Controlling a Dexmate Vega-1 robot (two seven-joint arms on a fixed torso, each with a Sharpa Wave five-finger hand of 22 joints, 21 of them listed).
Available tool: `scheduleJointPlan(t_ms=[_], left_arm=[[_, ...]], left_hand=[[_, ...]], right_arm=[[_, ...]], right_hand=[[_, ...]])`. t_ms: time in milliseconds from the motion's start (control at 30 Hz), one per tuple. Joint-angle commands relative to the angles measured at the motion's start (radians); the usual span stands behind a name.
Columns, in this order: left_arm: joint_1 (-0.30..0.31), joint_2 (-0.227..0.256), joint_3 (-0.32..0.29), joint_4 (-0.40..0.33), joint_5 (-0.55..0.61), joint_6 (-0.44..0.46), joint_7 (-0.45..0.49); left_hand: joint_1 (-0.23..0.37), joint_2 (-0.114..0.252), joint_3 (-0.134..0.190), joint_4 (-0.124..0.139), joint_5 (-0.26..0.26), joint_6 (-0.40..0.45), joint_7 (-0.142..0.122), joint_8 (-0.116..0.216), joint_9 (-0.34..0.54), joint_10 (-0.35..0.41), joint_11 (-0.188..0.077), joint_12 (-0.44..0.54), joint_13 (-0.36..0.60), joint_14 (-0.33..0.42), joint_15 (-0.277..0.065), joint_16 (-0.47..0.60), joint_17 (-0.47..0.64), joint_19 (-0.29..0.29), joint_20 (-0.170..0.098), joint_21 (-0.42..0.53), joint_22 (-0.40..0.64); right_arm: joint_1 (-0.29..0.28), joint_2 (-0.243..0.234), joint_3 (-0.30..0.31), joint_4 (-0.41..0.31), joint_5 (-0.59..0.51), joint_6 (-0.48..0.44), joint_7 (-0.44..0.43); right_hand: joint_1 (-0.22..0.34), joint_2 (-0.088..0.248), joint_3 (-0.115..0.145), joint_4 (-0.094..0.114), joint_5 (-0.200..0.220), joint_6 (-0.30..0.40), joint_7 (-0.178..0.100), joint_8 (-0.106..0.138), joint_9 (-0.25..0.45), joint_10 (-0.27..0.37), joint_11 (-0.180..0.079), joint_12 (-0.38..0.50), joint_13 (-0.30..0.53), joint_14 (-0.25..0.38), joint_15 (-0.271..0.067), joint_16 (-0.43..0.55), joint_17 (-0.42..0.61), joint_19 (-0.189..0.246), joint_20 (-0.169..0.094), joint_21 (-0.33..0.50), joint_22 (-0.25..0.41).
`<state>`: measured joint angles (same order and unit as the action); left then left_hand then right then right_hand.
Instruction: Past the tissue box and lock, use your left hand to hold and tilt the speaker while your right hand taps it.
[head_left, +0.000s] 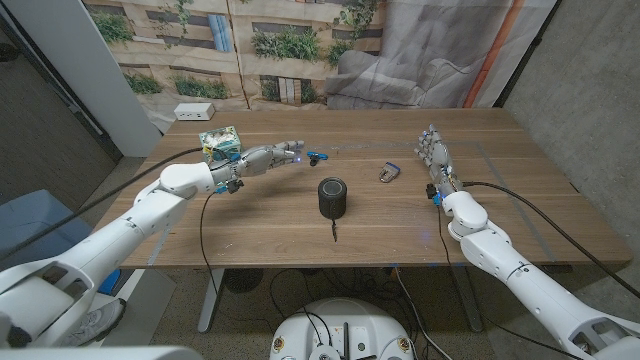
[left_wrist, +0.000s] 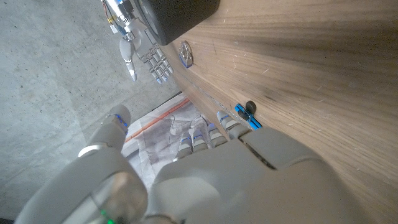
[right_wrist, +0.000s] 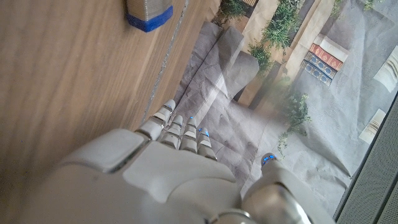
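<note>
Speaker (head_left: 333, 196) as landmark: bare table (head_left: 250, 225) on your left of it gives the left hand (head_left: 262, 157) open passage. Lock (head_left: 390, 173) lies between speaker and right hand (head_left: 434, 156). Tissue box (head_left: 219, 144) sits well left, behind.

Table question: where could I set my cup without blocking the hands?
Bare wood lies between the speaker and the near table edge, and right of the right hand. It's crowded around the tissue box, left hand and lock.
</note>
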<state>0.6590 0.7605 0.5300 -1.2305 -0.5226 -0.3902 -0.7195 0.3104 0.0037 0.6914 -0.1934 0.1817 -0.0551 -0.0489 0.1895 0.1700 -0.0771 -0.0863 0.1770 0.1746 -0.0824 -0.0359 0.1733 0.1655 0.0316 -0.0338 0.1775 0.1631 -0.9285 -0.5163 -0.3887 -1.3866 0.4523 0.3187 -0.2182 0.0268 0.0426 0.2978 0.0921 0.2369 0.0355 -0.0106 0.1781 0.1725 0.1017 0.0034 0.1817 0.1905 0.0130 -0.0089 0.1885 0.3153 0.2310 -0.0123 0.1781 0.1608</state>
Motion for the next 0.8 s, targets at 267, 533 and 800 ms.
scheduleJointPlan(t_ms=[267, 533, 800], left_arm=[[-0.174, -0.06, 0.088, 0.233, 0.069, -0.12, -0.261], [-0.224, -0.075, 0.121, 0.268, 0.115, -0.158, -0.307], [-0.237, -0.077, 0.145, 0.261, 0.148, -0.175, -0.316]], left_hand=[[0.048, -0.023, 0.006, -0.001, 0.005, 0.002, -0.037, 0.015, 0.005, 0.016, -0.026, 0.011, 0.003, -0.004, -0.08, 0.002, 0.002, 0.001, -0.087, 0.001, 0.001], [0.101, -0.059, 0.014, 0.001, 0.0, -0.039, -0.048, 0.007, 0.006, -0.032, -0.026, -0.001, 0.003, -0.059, -0.082, -0.006, 0.003, -0.037, -0.092, -0.004, 0.001], [0.147, -0.082, 0.021, 0.003, 0.004, -0.075, -0.042, 0.003, 0.006, -0.084, -0.014, -0.004, 0.003, -0.106, -0.069, -0.008, 0.003, -0.062, -0.092, -0.003, 0.001]], right_arm=[[0.002, 0.013, -0.016, -0.012, -0.042, -0.03, -0.053], [-0.006, 0.021, -0.016, -0.004, -0.045, -0.021, -0.064], [-0.016, 0.02, -0.012, -0.004, -0.049, -0.011, -0.072]], right_hand=[[0.014, 0.005, 0.005, -0.005, 0.005, -0.005, -0.005, 0.006, 0.003, 0.002, 0.003, 0.01, 0.001, 0.005, -0.003, 0.007, -0.007, 0.003, -0.006, 0.007, 0.005], [0.014, 0.006, 0.005, -0.005, 0.005, -0.005, -0.006, 0.007, 0.003, 0.003, 0.004, 0.01, 0.001, 0.005, -0.003, 0.008, -0.01, 0.004, -0.006, 0.008, 0.005], [0.013, 0.007, 0.005, -0.005, 0.004, -0.005, -0.006, 0.007, 0.003, 0.003, 0.004, 0.011, 0.001, 0.006, -0.004, 0.009, -0.012, 0.004, -0.006, 0.008, 0.005]])
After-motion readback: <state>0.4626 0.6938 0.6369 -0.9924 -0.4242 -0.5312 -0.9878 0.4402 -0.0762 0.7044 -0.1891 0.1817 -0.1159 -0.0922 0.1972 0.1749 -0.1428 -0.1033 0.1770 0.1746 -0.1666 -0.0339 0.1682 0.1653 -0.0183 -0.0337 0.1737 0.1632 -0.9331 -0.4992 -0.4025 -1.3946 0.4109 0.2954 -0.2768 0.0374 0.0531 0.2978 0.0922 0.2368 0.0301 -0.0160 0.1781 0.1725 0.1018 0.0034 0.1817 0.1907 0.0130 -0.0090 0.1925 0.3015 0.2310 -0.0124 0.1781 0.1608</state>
